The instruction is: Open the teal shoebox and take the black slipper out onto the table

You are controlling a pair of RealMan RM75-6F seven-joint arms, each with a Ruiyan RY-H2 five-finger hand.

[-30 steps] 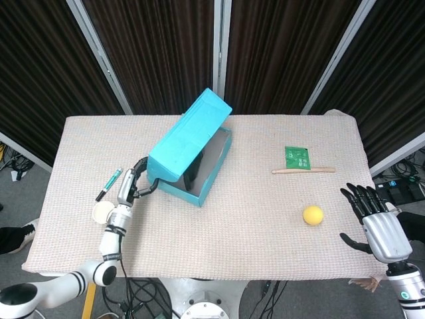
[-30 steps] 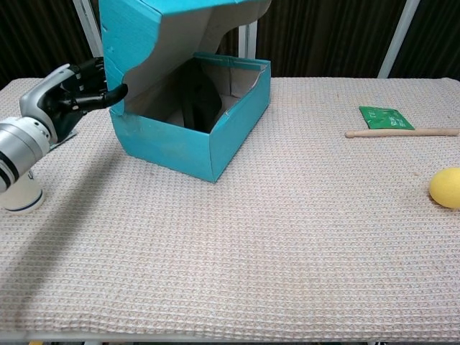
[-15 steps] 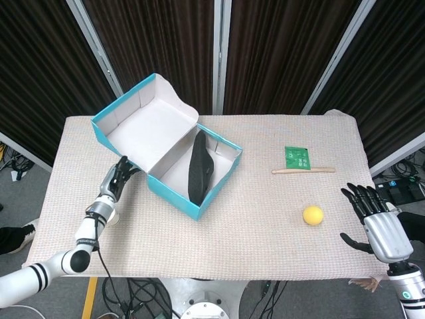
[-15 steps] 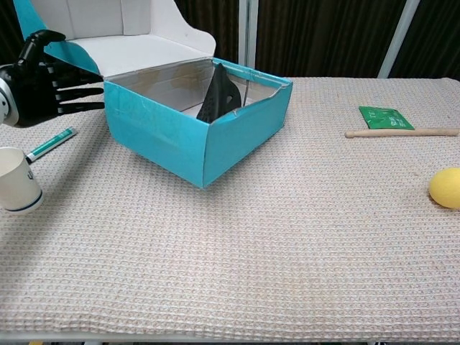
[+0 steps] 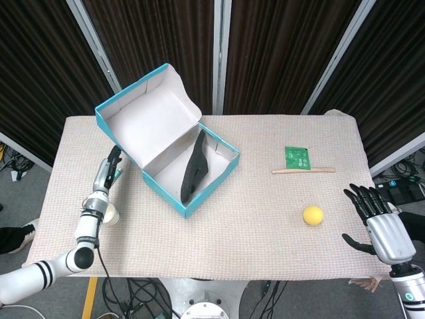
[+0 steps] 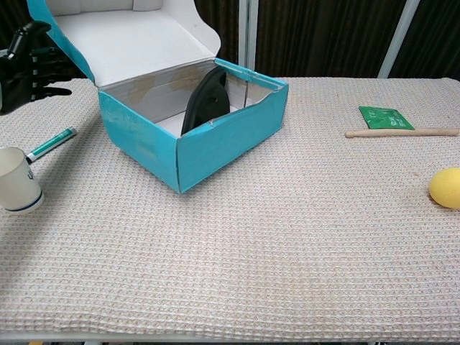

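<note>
The right hand (image 5: 384, 226) hovers at the near right edge of the worktop (image 5: 265, 219), fingers spread and holding nothing, well apart from the box. A yellow ball (image 5: 313, 214) lies just to its left. On the near left side, a white paper cup (image 6: 17, 188) stands by the worktop's edge, with a green marker (image 6: 50, 144) lying just behind it.

Further back on that side, the left hand (image 6: 29, 65) is raised beside the box's lid, fingers apart and gripping nothing — whether a fingertip touches the lid, I cannot tell.

The teal shoebox (image 5: 188, 174) sits left of centre with its lid (image 5: 147, 119) swung fully back and standing up behind it, white inside showing. The black slipper (image 5: 193, 167) is inside, standing on edge and stretching diagonally across the box, its upper rim poking above the box's edge in the chest view.

Beyond the ball, a wooden stick (image 5: 303, 171) lies touching a green packet (image 5: 297, 157).

So step 1, opening, looks done. What is left is the whole of step 2 — reaching in, gripping the slipper, lifting it over the wall and setting it on the worktop.
</note>
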